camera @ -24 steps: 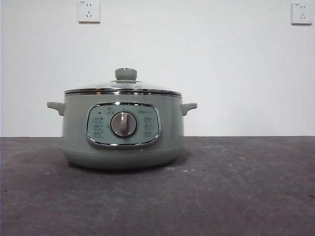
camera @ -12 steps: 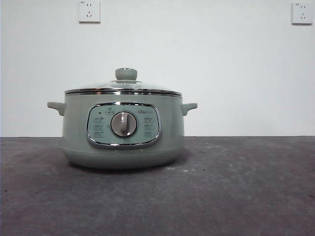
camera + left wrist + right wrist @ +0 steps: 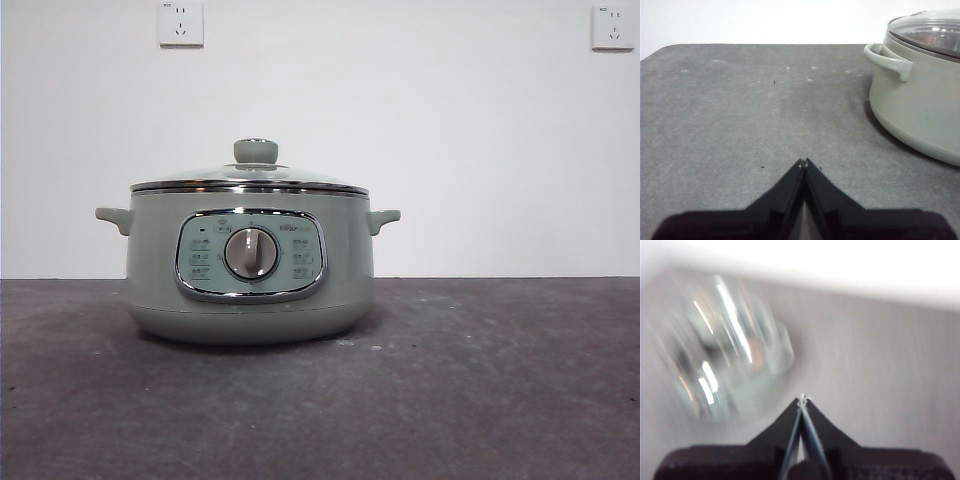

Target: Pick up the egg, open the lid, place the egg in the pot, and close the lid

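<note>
In the front view, a dark grey, lightly speckled worktop [image 3: 480, 400] is seen nearest, bare in the foreground. Set on it, left of the middle, is the pot [image 3: 250, 265], pale sage green and round, with a small handle at each side. A chrome-framed control panel [image 3: 251, 255] is faced toward the camera, and a silver dial [image 3: 251, 253] is seated at its centre. The pot is closed by the lid [image 3: 250, 180]: its metal rim is laid level on the pot's edge, and its pale green knob [image 3: 256, 151] is stood upright on top. Behind the pot a white wall is seen, with two sockets [image 3: 181, 22] mounted high up, one at each side.

No arm is shown in the front view. In the left wrist view, the left gripper [image 3: 803, 163] is held over bare worktop, its fingers closed tip to tip with nothing between them; the pot is seen well apart from it, one handle turned toward it. In the right wrist view, the right gripper [image 3: 802, 399] is likewise shown with its fingers pressed together and empty. That picture is heavily blurred: a glassy, greenish round shape near the fingers is probably the lid on the pot, though this cannot be confirmed.

The egg is not seen in any view.
</note>
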`<state>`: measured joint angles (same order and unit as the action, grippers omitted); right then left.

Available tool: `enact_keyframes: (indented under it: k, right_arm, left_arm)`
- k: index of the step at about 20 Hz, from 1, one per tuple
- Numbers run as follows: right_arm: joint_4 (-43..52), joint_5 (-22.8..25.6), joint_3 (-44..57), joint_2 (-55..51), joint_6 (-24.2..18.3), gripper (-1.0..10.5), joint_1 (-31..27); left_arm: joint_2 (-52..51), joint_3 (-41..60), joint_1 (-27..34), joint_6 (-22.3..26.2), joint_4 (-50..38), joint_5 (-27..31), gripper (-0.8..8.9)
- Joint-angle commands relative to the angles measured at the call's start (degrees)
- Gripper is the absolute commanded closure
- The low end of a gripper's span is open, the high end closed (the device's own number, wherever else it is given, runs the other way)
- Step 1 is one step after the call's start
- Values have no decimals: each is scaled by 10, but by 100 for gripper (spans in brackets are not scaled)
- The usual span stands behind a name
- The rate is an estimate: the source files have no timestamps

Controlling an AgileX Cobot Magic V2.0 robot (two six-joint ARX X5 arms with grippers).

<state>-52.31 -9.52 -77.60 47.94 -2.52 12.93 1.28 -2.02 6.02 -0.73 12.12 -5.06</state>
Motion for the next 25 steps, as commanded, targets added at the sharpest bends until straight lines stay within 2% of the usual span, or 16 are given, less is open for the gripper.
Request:
enact_keyframes:
  k: [1,5,13,19,25]
  right_arm:
    - [64,-15,49,-52,-19,946,-61]
    - [235,-3,233,-181,-46,946,-138]
    - [444,1,526,-331,-45,946,-149]
    - [493,1,668,-406,-43,946,-149]
    - [494,18,755,-459,-14,946,-148]
  left_arm:
    - [0,7,0,-6,-4,2,816]
    - [0,7,0,-6,-3,2,816]
    - [0,7,0,-6,-4,2,816]
    - [0,7,0,-6,-4,2,816]
    - [0,7,0,-6,-3,2,816]
